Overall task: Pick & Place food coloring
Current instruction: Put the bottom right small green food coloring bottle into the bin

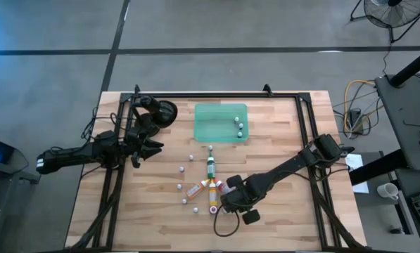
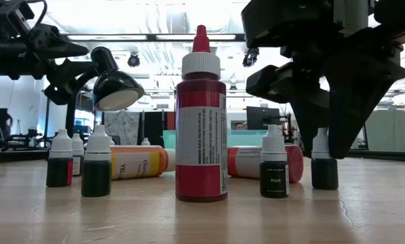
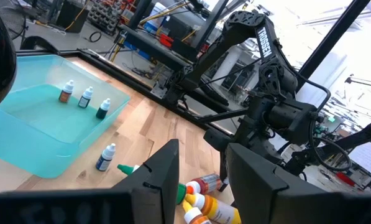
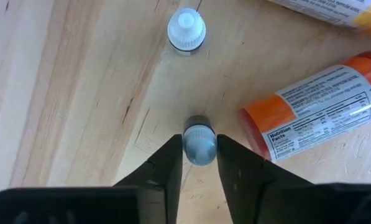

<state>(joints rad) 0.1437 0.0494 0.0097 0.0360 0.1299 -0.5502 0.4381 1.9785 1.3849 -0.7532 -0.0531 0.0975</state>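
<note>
The food coloring stands and lies at the table's middle: a green bottle [image 1: 210, 167] on its side, orange-yellow bottles [image 1: 195, 190] lying, a tall red bottle [image 2: 201, 129] upright, and small white-capped bottles [image 1: 182, 169] standing around them. My right gripper [image 4: 199, 163] points down, shut on one small bottle [image 4: 199, 146] beside a lying red bottle [image 4: 316, 102]. In the high view the gripper [image 1: 228, 200] hides that bottle. My left gripper [image 3: 201, 180] waits level and open at the table's left [image 1: 150, 147], holding nothing. My right gripper pinches the small bottle's cap [image 4: 199, 135] between its two fingers, one finger [image 4: 169, 158] on each side. The fingers come from above, pointing down. The bottle stands upright with its base on the table [image 2: 323, 183].
A translucent green tray [image 1: 206, 126] sits at the far middle with three small bottles [image 1: 240, 126] in its right part. Another small bottle [image 4: 186, 31] stands just beyond the held one. A black frame [image 1: 304, 126] borders the wooden table, and a dark lamp head [image 1: 164, 112] sits far left.
</note>
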